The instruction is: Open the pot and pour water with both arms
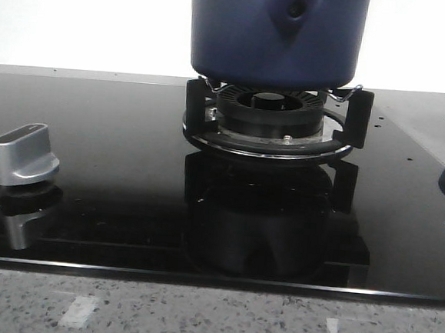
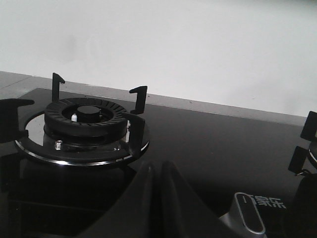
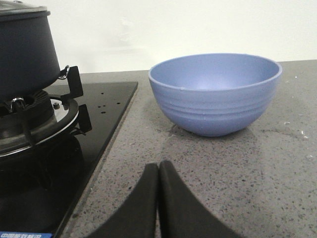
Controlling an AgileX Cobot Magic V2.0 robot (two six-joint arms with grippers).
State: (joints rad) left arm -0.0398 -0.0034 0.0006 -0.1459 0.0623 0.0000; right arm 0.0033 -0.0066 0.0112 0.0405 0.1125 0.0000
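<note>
Sitting on burner: the pot (image 1: 275,36), dark navy, stands on the black supports of the burner (image 1: 269,116) at the middle back of the hob; its drop-shaped handle mount with a small hole faces the front camera, and its top is cut off by that view's upper edge
Pot rim: in the right wrist view the pot (image 3: 22,52) carries a pale metallic edge at its top, only partly in view
Hob: black glass hob (image 1: 127,198), glossy, mirroring the burner; its front edge runs along a strip of speckled grey worktop (image 1: 210,320)
Knob: a silver knob (image 1: 23,155) stands on the glass near the hob's left side, well apart from the burner
Second burner: bare, with upright black supports (image 2: 84,116), seen from the left wrist
Bowl: a paler blue bowl (image 3: 215,91) stands upright on the worktop to the right of the hob's right edge, apart from the pot
Open room: bare glass lies between knob and burner, bare worktop between bowl and hob edge
Left fingers (image 2: 156,198): pressed together, holding nothing, low above the glass near the second burner
Right fingers (image 3: 158,203): pressed together, holding nothing, over the worktop in front of the bowl
</note>
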